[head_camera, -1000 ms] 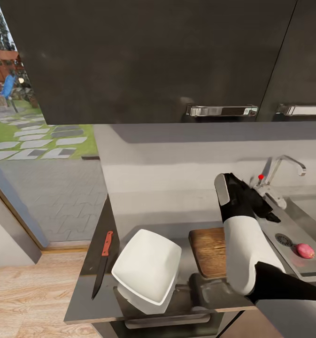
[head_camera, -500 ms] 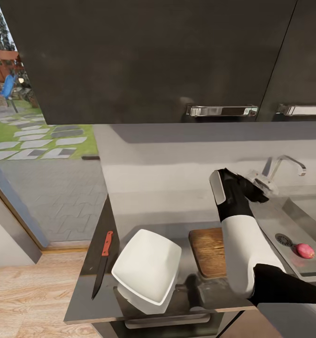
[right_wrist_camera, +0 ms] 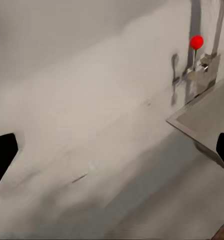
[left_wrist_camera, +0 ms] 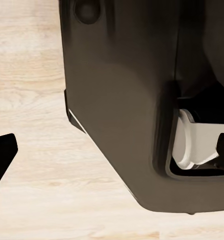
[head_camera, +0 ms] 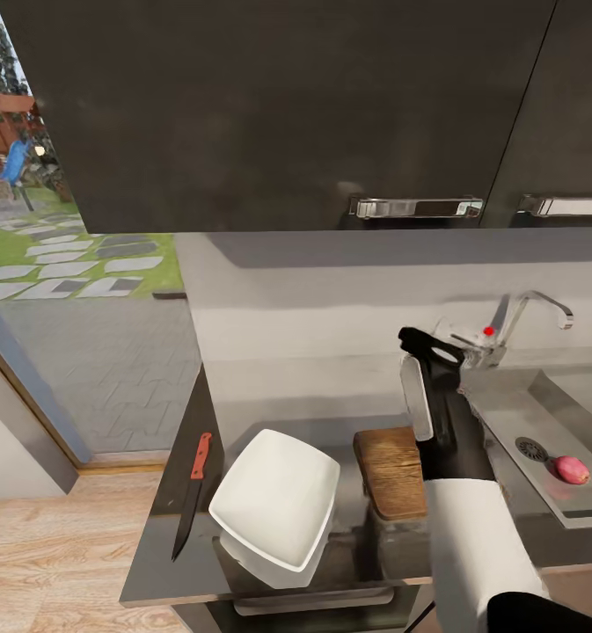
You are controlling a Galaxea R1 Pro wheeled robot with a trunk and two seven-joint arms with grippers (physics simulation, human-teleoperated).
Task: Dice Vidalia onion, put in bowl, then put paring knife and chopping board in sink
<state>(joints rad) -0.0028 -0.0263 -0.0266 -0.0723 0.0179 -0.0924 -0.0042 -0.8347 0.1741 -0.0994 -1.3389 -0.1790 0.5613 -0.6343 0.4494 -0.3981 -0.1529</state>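
The pink-red Vidalia onion [head_camera: 573, 469] lies in the grey sink [head_camera: 507, 406], beside the dark drain [head_camera: 531, 448]. The brown chopping board [head_camera: 391, 470] lies on the countertop [head_camera: 269, 426] left of the sink, partly hidden by my right arm. The white bowl [head_camera: 276, 505] sits left of the board. Further left, the red-handled paring knife [head_camera: 193, 492] lies near the counter's end. My right gripper [head_camera: 430, 348] is raised above the board's far end, facing the wall; it is open [right_wrist_camera: 112, 152] and empty. My left gripper [left_wrist_camera: 112, 150] is open, low over the wooden floor.
The chrome tap [head_camera: 529, 312] with its red knob [head_camera: 487, 331] stands behind the sink, just right of my right gripper. Dark wall cabinets [head_camera: 287, 114] with chrome handles hang low overhead. The counter ends at the left, by a glass door to the garden.
My right arm has swung left and turned at the wrist, taking the gripper from in front of the tap to above the board's far end. The red knob shows again.
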